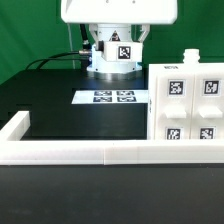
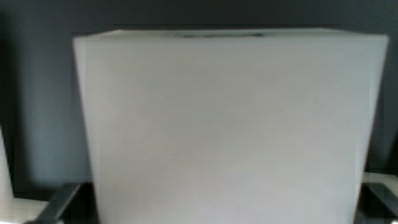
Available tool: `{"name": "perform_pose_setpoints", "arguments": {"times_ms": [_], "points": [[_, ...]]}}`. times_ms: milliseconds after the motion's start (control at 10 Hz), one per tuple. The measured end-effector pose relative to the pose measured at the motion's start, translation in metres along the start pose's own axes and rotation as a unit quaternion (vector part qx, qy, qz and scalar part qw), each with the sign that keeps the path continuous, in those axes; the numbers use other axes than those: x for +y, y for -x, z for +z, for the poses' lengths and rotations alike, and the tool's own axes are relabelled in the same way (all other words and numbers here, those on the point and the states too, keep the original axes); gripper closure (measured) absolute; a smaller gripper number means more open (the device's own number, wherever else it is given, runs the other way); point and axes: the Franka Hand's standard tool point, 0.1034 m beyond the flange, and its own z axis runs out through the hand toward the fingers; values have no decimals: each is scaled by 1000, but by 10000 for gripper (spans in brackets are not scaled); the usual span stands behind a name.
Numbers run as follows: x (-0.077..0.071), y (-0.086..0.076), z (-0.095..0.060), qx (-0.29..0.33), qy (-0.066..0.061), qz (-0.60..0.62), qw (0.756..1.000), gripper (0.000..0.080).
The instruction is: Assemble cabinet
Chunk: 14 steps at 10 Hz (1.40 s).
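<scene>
A black mat (image 1: pixel 55 115) covers the table. A low white rail (image 1: pixel 90 152) runs across it, with more black surface in front, and turns back on the exterior view's left. The marker board (image 1: pixel 113 97) lies flat on the mat, farther back. Behind is a green wall (image 1: pixel 30 30).

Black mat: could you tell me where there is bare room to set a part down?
Free: the mat between the rail and the marker board, toward the exterior view's left. Crowded: its right, where the cabinet stands.
</scene>
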Motion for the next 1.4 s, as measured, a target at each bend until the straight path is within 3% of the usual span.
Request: {"name": "perform_pose_setpoints", "arguments": {"times_ms": [100,600,800,1200,1400], "points": [[-1,-3,-2,1,0,-1,1000,236],[-54,-62,-29,11,-4,3,1000,236],[-73,-73,-33,3,-4,1,1000,236],[-77,-72,-32,1,-5,-3,1000,236],[-93,-87,-30,1,-7,-16,1000,236]]}}
